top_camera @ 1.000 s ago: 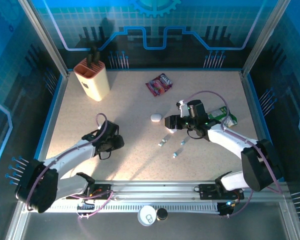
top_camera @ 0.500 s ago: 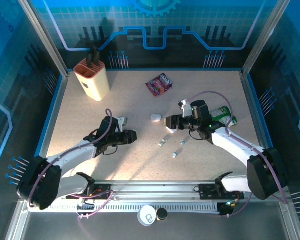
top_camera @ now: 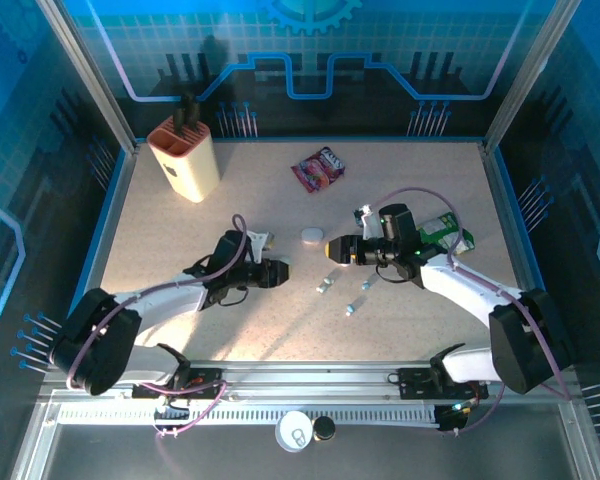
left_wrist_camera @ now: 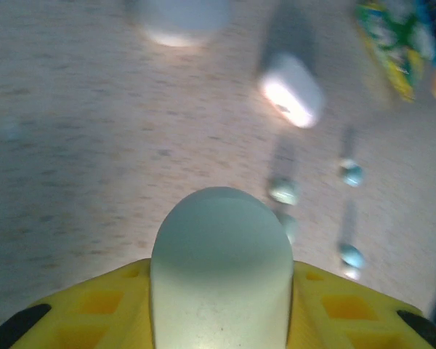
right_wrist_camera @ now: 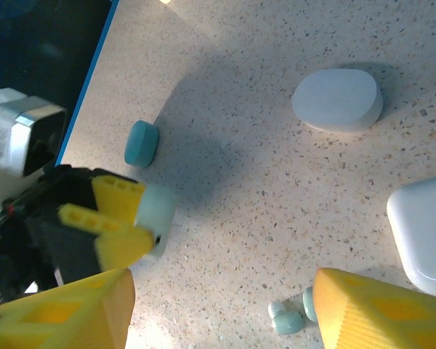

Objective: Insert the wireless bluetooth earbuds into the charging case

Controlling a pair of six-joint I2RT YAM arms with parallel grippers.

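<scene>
Enclosed work cell, top view. Speckled beige stone-look tabletop (top_camera: 180,220) spans cell, with thin blue edging strip (top_camera: 105,225) on left, far and right sides. Far wall: blue grid-patterned panel (top_camera: 180,50) with paler circuit-style line, gear motif (top_camera: 315,12) at top centre, dark band at foot. Slanting silver aluminium posts (top_camera: 85,70) at far corners. Blue translucent side panels (top_camera: 20,150) left and right. Silver aluminium rail (top_camera: 310,372) across near edge. Brightest light falls on near centre of tabletop.
</scene>
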